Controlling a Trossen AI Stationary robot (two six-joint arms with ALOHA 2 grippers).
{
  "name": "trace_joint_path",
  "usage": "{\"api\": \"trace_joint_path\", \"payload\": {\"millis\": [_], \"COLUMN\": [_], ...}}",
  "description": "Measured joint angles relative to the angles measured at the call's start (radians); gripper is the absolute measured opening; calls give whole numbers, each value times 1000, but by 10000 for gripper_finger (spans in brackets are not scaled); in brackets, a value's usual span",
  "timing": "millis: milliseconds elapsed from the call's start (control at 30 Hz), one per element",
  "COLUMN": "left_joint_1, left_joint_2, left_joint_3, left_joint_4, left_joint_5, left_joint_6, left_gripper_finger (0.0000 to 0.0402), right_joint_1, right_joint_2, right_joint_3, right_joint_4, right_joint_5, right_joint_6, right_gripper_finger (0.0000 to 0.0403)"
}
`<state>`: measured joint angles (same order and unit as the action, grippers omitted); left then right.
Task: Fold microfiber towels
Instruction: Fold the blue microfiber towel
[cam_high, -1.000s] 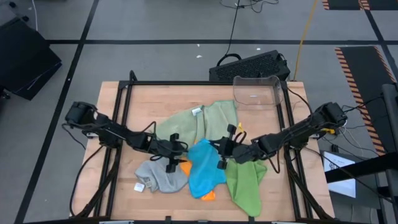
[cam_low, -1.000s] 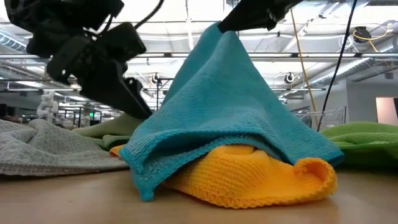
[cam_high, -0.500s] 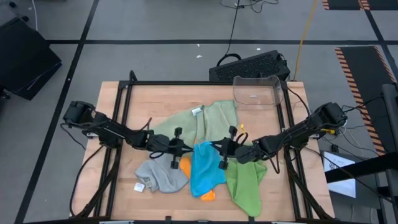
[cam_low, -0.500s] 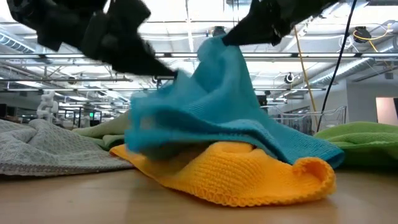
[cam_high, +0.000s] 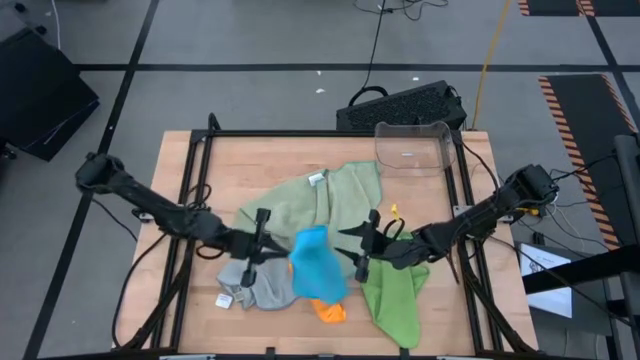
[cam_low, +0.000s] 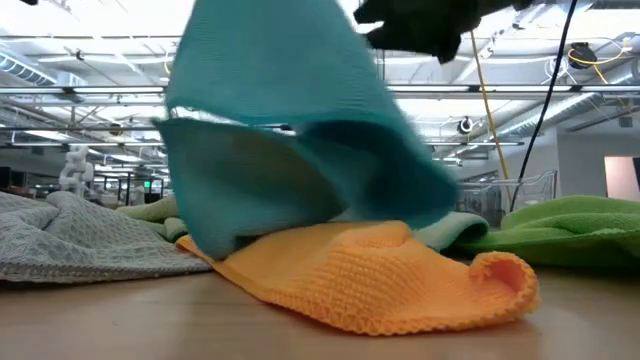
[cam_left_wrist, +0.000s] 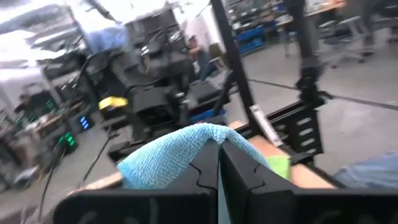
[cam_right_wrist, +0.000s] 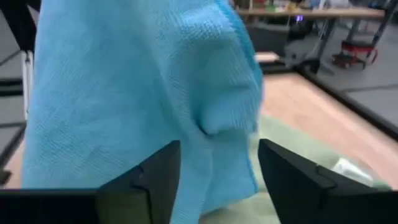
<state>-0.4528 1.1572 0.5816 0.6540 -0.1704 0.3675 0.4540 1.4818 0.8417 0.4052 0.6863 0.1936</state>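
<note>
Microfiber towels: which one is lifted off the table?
The bright blue towel, pinched in the left gripper; the grey, orange, sage and lime ones lie flat.

Clear bin (cam_high: 411, 146) at table (cam_high: 230, 160) edge, black case behind.

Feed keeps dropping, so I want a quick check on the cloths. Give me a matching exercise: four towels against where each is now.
Towels:
1. blue towel
2. orange towel
3. grey towel
4. lime towel

Places:
A. flat beside the right gripper
B. lifted, pinched in the shut left gripper
C. poking out below the blue one
D. near the front edge, white tag showing

Pairs: 1-B, 2-C, 3-D, 4-A
</note>
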Motion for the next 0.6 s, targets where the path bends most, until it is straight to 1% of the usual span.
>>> {"api": "trace_joint_path", "payload": {"millis": [33, 100, 133, 167, 200, 233, 267, 333, 367, 400, 467, 500, 533, 600], "left_joint_1": [-14, -30, -26, -14, 2, 18, 29, 31, 25, 14, 0, 1, 5, 23], "left_joint_2": [-1, 2, 9, 22, 45, 74, 106, 178, 216, 256, 313, 330, 337, 324], "left_joint_3": [0, 0, 0, 0, 0, 0, 0, -1, 0, 0, 0, 4, 17, 40], "left_joint_4": [-5, -33, -61, -91, -111, -117, -108, -5, 77, 165, 339, 407, 451, 468], "left_joint_5": [-47, -180, -227, -240, -221, -161, -74, 114, 187, 223, 226, 201, 161, 60], "left_joint_6": [2, -11, -24, -48, -82, -115, -136, -130, -104, -65, 10, 36, 55, 85], "left_gripper_finger": [5, 4, 4, 6, 8, 9, 9, 5, 4, 4, 8, 10, 11, 10], "right_joint_1": [3, 10, 12, 12, 13, 13, 13, 13, 13, 11, 1, -3, -6, -11], "right_joint_2": [0, 0, 0, 0, 3, 10, 20, 44, 57, 69, 98, 110, 122, 141], "right_joint_3": [0, 0, 0, 0, 0, 0, 0, 0, 0, 0, 0, 0, 0, 0], "right_joint_4": [11, 32, 42, 48, 52, 63, 71, 87, 100, 107, 145, 165, 180, 213], "right_joint_5": [21, 53, 56, 54, 48, 46, 45, 43, 34, 17, -18, -35, -39, -58], "right_joint_6": [-6, -23, -26, -25, -19, -10, -7, -9, -12, -15, -17, -19, -20, -34], "right_gripper_finger": [224, 231, 233, 233, 233, 233, 232, 232, 232, 232, 233, 233, 233, 233]}}
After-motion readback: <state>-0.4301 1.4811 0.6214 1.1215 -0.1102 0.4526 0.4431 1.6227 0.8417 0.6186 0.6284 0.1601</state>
